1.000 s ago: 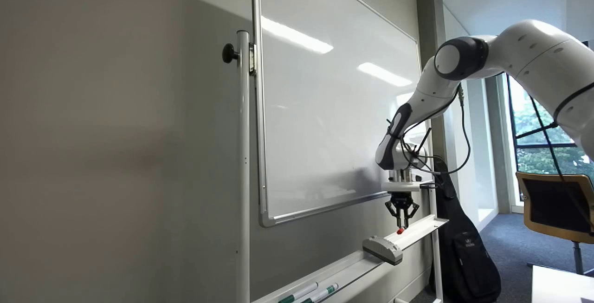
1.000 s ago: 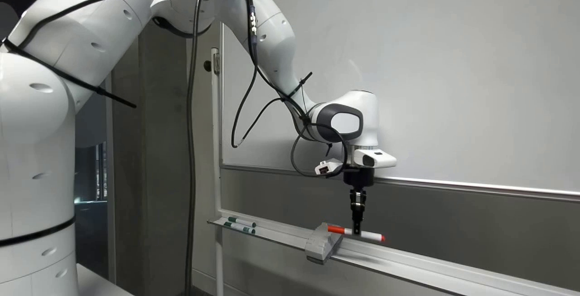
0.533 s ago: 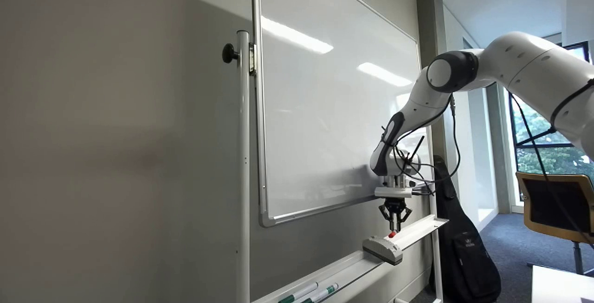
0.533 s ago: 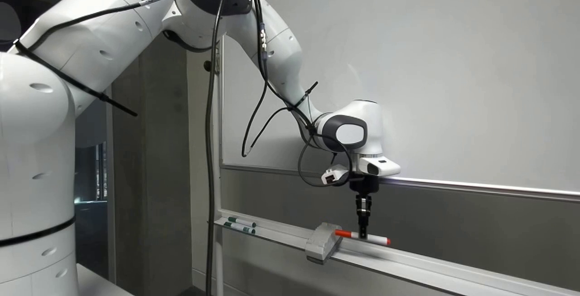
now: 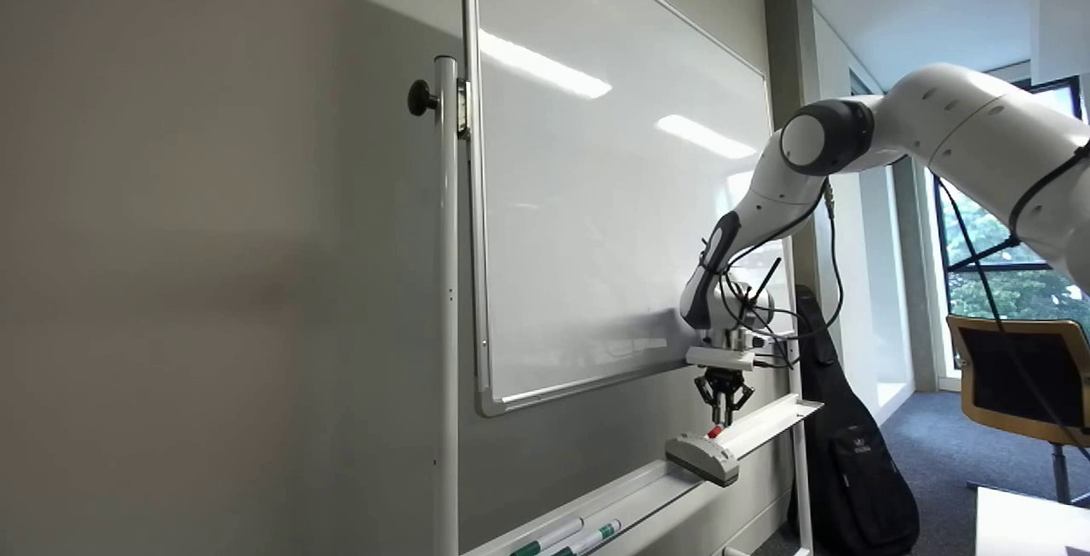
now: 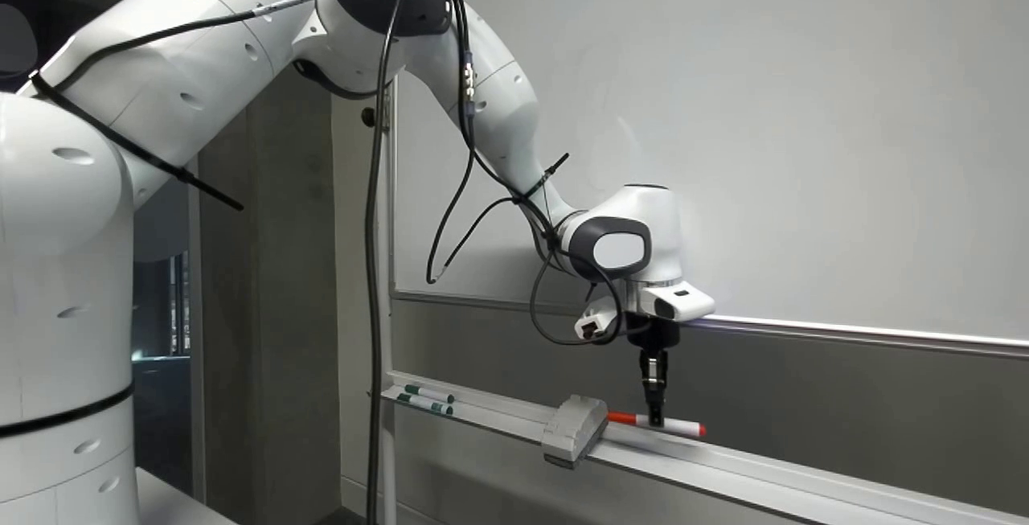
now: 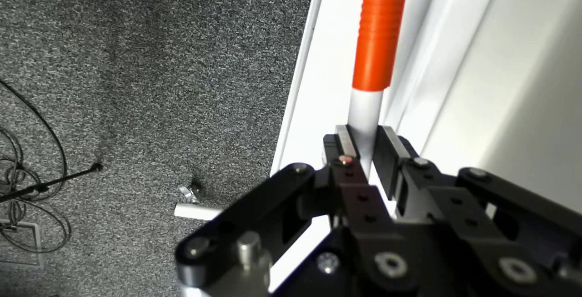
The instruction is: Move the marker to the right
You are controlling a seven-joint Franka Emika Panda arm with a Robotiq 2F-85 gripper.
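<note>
White cylindrical marker (image 7: 366,97), its ribbed cap (image 7: 378,42) orange-red, gripped near mid-length by a black two-fingered metal gripper (image 7: 366,147) that points downward. In the wrist view the fingers (image 7: 386,156) stand on either side of the white barrel and bear against it, the cap projecting beyond them. The marker lies over a long white metal tray (image 6: 723,473), roughly parallel to its length; whether it touches the tray cannot be told. In an exterior view the cap points toward a grey block-shaped whiteboard eraser (image 6: 575,428), and a small red plug (image 6: 703,430) marks the opposite end of the barrel. The tip of the cap reaches the outline of the eraser, but contact between the two cannot be determined. The eraser sits crosswise on the tray, one end projecting past the front edge. On the same tray, well apart from the eraser, two slender white markers with green caps (image 6: 425,404) lie side by side. A white jointed robot arm (image 6: 193,51) carries the gripper. In both exterior views a large whiteboard (image 5: 613,173) with a pale metal frame rises above the tray. In an exterior view a black guitar-shaped soft case (image 5: 851,479) stands near one end of the tray; a tan-framed, dark-backed chair (image 5: 1047,369) stands apart from it.
</note>
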